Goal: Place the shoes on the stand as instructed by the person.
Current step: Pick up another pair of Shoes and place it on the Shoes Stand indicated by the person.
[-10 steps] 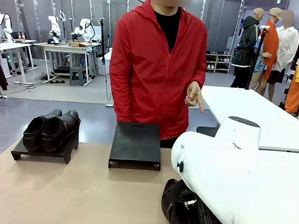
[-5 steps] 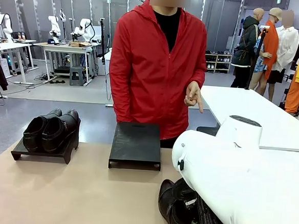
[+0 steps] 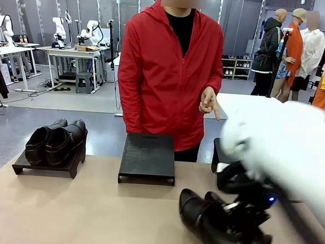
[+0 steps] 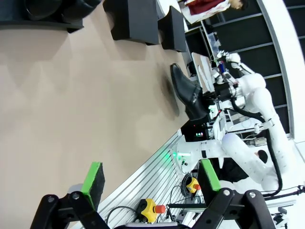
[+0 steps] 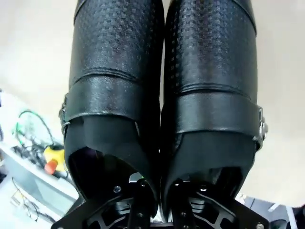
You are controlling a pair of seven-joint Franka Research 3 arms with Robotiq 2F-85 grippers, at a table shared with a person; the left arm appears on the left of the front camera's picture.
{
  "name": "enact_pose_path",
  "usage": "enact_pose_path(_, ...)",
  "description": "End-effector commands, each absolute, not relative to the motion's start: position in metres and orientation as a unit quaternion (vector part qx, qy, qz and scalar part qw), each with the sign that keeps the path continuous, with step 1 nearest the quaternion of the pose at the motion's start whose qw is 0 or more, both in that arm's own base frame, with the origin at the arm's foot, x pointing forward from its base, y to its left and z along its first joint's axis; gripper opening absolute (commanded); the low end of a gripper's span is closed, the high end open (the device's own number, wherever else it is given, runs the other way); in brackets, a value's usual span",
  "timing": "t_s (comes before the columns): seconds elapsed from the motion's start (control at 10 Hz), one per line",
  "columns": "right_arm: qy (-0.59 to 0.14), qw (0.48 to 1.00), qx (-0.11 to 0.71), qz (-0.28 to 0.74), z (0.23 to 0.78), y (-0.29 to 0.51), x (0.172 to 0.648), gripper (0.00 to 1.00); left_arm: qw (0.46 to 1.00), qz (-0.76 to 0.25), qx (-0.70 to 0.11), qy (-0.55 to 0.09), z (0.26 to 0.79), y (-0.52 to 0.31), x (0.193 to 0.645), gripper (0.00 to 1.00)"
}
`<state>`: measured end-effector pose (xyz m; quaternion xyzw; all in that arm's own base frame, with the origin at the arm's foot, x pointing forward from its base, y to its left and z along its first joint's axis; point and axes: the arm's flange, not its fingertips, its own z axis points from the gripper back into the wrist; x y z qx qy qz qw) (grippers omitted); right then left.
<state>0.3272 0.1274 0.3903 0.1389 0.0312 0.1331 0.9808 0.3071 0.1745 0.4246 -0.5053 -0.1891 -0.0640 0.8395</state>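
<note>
Seen from its wrist, the right pincer [image 5: 156, 202] clenches the touching inner walls of the black shoes [image 5: 114, 71]. The left wrist view shows the left pincer [image 4: 150, 176] released above the bench [image 4: 71, 119]. From the front, that pair sits at 5 o'clock, a bare stand [image 3: 148, 157] at 12, a second pair [image 3: 55, 141] at 10 on another stand [image 3: 47, 171], and beyond them the person's hand [image 3: 209, 103] points downward.

Tan counter [image 3: 78, 211] up front, workshop behind.
Beyond the far edge, grey floor [image 3: 69, 101]; white table [image 3: 239, 103] at right; workbench [image 3: 72, 52] with stool [image 3: 83, 82] beneath, far left; yellow emergency-stop button [image 4: 153, 207] past the near edge.
</note>
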Motion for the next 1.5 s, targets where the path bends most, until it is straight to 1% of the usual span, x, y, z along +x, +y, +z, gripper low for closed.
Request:
enact_pose_path(0.0, 0.019, 0.972, 0.188, 0.136, 0.462, 0.091, 0.323, 0.00, 0.838, -0.074, -0.506, -0.189, 0.424, 0.174, 0.303, 1.00)
enact_pose_path(0.3, -0.023, 0.967, 0.227, 0.116, 0.501, 0.051, 0.324, 0.00, 0.838, -0.074, -0.506, -0.189, 0.424, 0.174, 0.303, 1.00)
enact_pose_path(0.6, -0.058, 0.962, 0.249, 0.094, 0.514, 0.024, 0.324, 0.00, 0.838, -0.074, -0.506, -0.189, 0.424, 0.174, 0.303, 1.00)
enact_pose_path(0.7, -0.039, 0.962, 0.243, 0.116, 0.508, 0.026, 0.326, 0.00, 0.838, -0.074, -0.506, -0.189, 0.424, 0.174, 0.303, 1.00)
enact_pose_path(1.2, -0.039, 0.962, 0.243, 0.116, 0.508, 0.026, 0.326, 0.00, 0.838, -0.074, -0.506, -0.189, 0.424, 0.174, 0.303, 1.00)
enact_pose_path(1.3, -0.029, 0.961, 0.244, 0.124, 0.500, 0.027, 0.324, 0.09, 0.838, -0.074, -0.506, -0.189, 0.424, 0.174, 0.303, 1.00)
enact_pose_path(1.4, -0.074, 0.965, 0.219, 0.121, 0.506, 0.023, 0.339, 0.09, 0.838, -0.074, -0.506, -0.189, 0.424, 0.174, 0.303, 1.00)
